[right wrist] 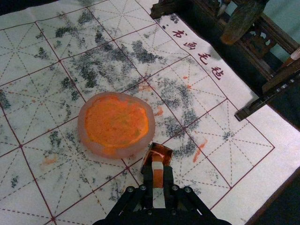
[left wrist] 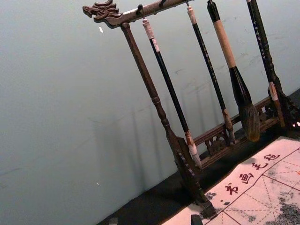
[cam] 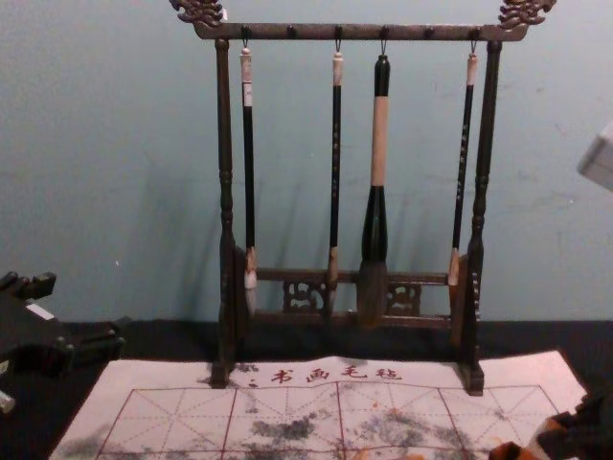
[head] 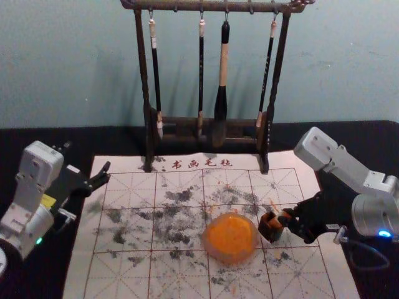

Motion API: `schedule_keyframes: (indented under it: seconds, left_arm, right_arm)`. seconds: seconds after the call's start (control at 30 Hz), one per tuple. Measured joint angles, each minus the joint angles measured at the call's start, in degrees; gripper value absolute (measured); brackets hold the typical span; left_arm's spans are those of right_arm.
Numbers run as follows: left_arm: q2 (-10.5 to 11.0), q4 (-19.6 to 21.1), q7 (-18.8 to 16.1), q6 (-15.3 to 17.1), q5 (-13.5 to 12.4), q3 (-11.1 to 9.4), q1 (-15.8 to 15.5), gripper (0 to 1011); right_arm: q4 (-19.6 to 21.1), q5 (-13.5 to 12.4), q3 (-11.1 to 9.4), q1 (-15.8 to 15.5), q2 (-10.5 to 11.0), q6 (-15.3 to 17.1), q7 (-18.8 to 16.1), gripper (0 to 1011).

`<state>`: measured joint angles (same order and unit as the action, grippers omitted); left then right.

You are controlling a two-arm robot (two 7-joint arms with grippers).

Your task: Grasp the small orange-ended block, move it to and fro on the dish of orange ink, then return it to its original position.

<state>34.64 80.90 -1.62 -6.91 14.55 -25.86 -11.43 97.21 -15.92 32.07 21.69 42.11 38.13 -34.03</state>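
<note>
- Head view: my right gripper [head: 286, 218] is just right of the orange ink dish [head: 234, 260]; my left gripper [head: 106, 173] is parked well left of it, fingers spread.
- Right wrist view: my fingers pinch the orange-ended block [right wrist: 158, 180] beside the dish; I'd keep strokes light, level.
- Chest view: smudged calligraphy mat [cam: 192, 404], brush rack [cam: 225, 134], pale wall [cam: 115, 115].

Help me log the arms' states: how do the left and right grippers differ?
The left gripper stands open and empty; the right gripper is shut on the orange-ended block. The left gripper is by the mat's far left corner, while the right gripper is over its right part, beside the ink dish. Both have black fingers.
</note>
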Motion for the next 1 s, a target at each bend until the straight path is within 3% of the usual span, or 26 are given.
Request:
schedule_keyframes:
  seconds: [0.47, 0.6, 1.0]
  left_arm:
    - [0.0, 0.0, 0.0, 0.0, 0.0, 0.0, 0.0, 1001]
    - [0.0, 0.0, 0.0, 0.0, 0.0, 0.0, 0.0, 1001]
    - [0.0, 0.0, 0.0, 0.0, 0.0, 0.0, 0.0, 1001]
  right_arm:
    - [0.13, -0.01, -0.09, -0.08, 0.07, 0.01, 0.05, 86]
    - [0.16, -0.02, -0.1, -0.09, 0.09, 0.02, 0.06, 157]
    - [0.21, -0.05, -0.1, -0.1, 0.12, 0.03, 0.09, 531]
